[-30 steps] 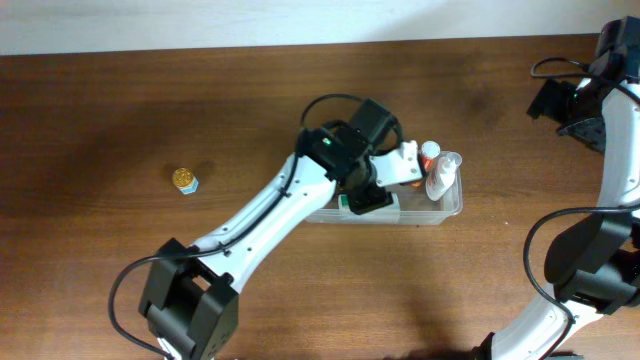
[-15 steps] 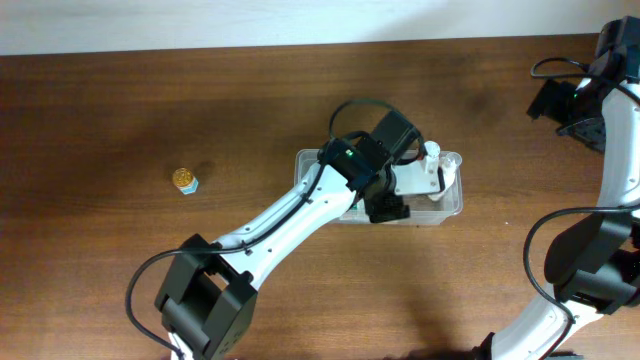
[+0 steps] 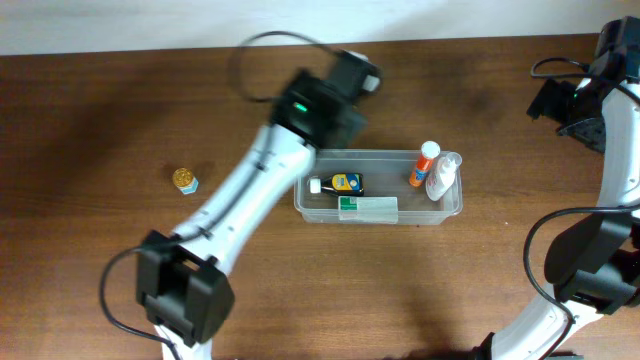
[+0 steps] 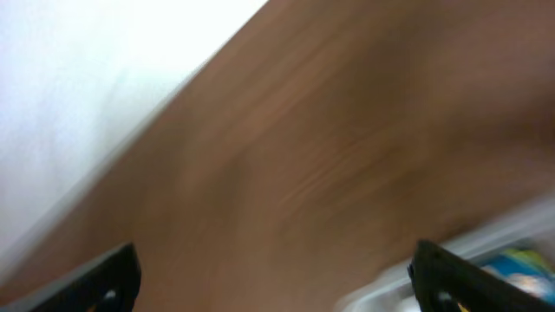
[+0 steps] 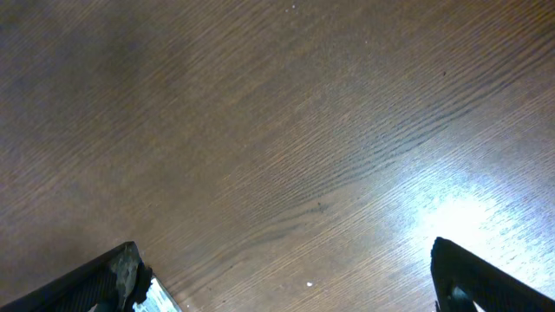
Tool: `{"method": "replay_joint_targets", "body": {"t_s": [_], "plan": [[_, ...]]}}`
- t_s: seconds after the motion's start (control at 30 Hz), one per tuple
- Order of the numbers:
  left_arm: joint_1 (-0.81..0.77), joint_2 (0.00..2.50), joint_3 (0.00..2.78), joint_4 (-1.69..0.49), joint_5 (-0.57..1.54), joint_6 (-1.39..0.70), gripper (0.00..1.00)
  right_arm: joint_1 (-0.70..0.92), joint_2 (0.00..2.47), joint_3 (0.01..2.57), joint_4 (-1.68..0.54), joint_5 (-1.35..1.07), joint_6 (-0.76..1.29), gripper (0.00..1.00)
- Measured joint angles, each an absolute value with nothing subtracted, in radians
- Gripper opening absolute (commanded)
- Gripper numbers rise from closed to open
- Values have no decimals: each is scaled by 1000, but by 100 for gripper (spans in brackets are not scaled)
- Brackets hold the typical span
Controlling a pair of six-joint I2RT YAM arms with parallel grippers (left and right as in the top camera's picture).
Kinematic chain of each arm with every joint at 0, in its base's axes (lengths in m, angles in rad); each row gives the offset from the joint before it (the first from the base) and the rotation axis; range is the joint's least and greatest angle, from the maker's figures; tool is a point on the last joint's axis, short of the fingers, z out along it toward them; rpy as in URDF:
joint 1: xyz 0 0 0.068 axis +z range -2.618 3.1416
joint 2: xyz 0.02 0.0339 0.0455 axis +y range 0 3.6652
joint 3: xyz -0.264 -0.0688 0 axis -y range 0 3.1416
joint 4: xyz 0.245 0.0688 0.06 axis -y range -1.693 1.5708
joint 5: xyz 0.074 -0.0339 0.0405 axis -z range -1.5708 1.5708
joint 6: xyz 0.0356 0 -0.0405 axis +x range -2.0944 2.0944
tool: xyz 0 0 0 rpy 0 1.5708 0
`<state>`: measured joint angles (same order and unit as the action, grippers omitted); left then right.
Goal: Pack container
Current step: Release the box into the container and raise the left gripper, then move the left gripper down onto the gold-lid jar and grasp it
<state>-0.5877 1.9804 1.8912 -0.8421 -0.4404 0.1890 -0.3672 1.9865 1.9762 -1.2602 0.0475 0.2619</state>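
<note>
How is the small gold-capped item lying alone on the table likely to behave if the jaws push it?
The gold-capped item looks tiny, so it is probably light and would skid on the smooth table. Its round top suggests it may roll if tipped over.

Spread gripper (image 5: 290, 279) over wooden table (image 5: 286, 130)

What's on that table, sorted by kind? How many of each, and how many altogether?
Bottles: 3 (yellow-labelled bottle, orange bottle, clear bottle)
Green-and-white box: 1
Small yellow item: 1
Clear container: 1
Total: 6
</note>
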Motion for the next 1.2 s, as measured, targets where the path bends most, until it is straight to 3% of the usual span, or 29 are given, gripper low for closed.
{"method": "replay_joint_targets", "body": {"t_s": [0.27, 0.7, 1.2], "plan": [[-278, 1981, 1891, -1048, -367, -124, 99, -367, 1987, 1976, -1260, 47, 262, 98], [28, 1987, 1891, -1212, -140, -171, 99, -367, 1987, 1976, -1260, 47, 262, 98], [70, 2216, 1891, -1310, -25, -150, 99, -367, 1987, 1976, -1260, 47, 262, 98]]}}
